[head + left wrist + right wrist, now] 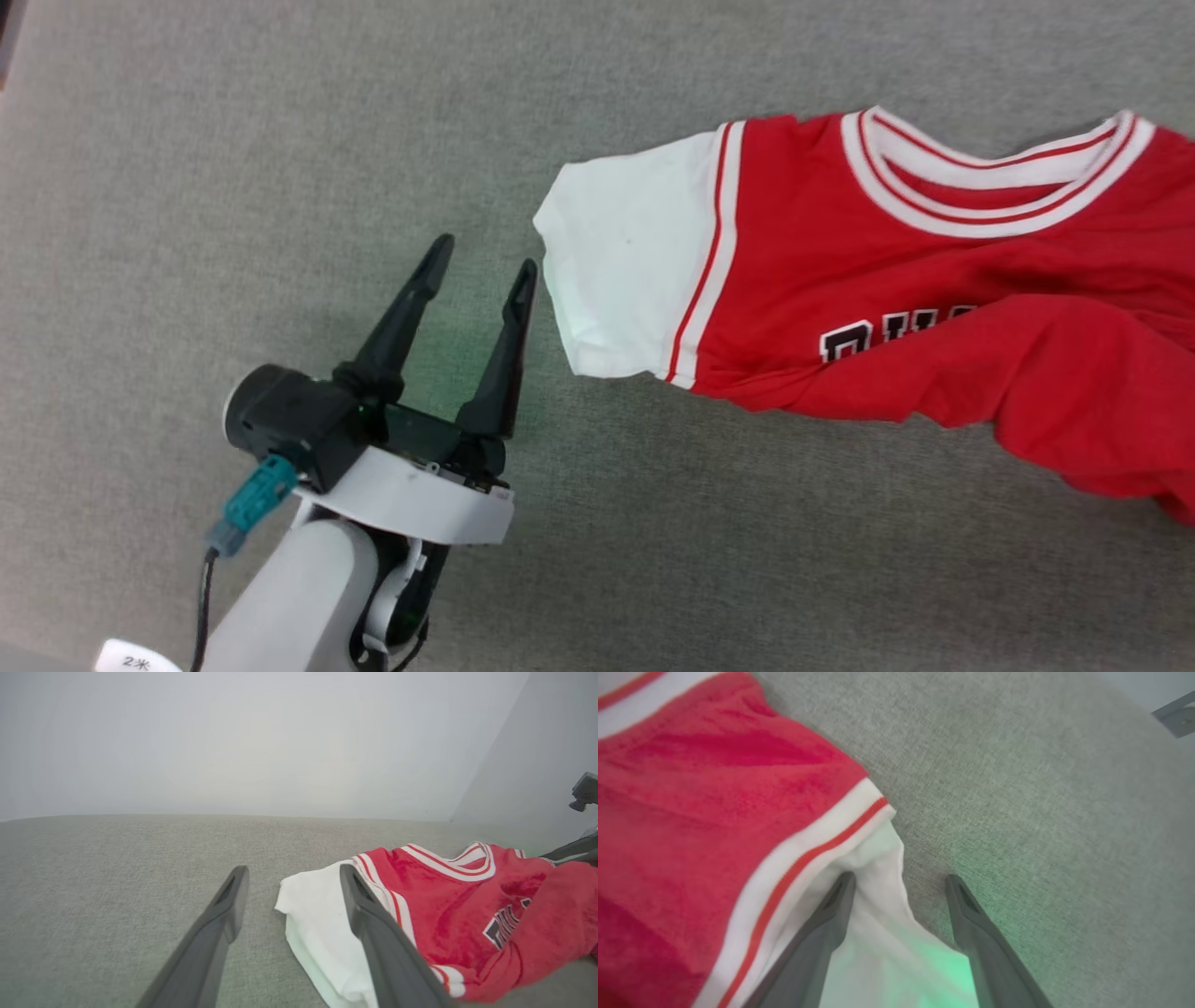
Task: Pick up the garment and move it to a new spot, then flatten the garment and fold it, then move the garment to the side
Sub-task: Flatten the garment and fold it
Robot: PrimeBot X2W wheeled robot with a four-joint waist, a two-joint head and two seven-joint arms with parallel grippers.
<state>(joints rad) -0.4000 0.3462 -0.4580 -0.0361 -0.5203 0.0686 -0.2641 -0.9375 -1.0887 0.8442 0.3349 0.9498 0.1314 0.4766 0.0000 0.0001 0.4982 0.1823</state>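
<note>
The garment (887, 308) is a red T-shirt with white sleeves and striped trim, lying rumpled on the grey surface at the right. Its lower part is folded up over the black lettering. My left gripper (486, 254) is open just left of the white sleeve (625, 271), with one fingertip close to the sleeve's edge and nothing between the fingers. In the left wrist view the left gripper (293, 870) points at the same sleeve of the garment (444, 905). My right gripper (901, 877) stands open over the other white sleeve of the garment (691, 812), its fingers either side of the sleeve's edge.
Grey cloth-like surface (280, 140) spreads out to the left of and behind the shirt. A pale wall (280, 742) rises behind it. Dark fingers of the other arm (567, 851) show beyond the shirt at the right edge. A grey bracket (1176, 716) sits in the far corner.
</note>
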